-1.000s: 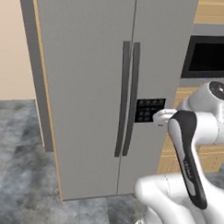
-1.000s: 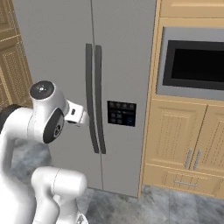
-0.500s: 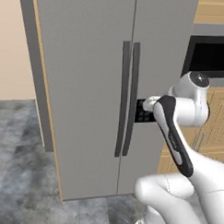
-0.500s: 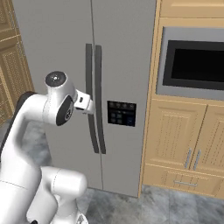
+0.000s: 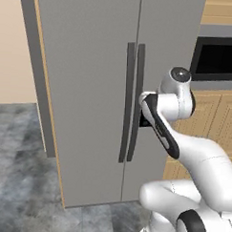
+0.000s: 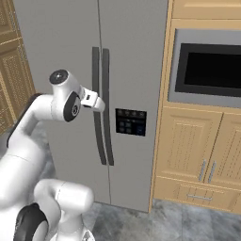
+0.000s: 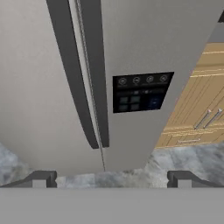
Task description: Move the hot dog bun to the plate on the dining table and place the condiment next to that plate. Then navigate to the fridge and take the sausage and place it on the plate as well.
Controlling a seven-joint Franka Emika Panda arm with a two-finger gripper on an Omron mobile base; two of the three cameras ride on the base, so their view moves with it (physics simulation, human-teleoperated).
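Built-in oven [image 6: 209,69] (wood cabinets [image 6: 197,148] below)

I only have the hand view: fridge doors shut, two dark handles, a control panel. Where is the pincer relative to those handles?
Observer: In the right base view the pincer is at mid-height of the handles, in front of them and not touching.
Operator: Is it open?
Observer: Yes. The hand view shows the fingertips far apart with nothing between them.
Operator: What sits beside the fridge?
Observer: To the right of the fridge, the right base view shows a built-in oven above wooden cabinet doors.
Operator: And on the other side?
Observer: The left base view shows a bare beige wall and grey stone floor.
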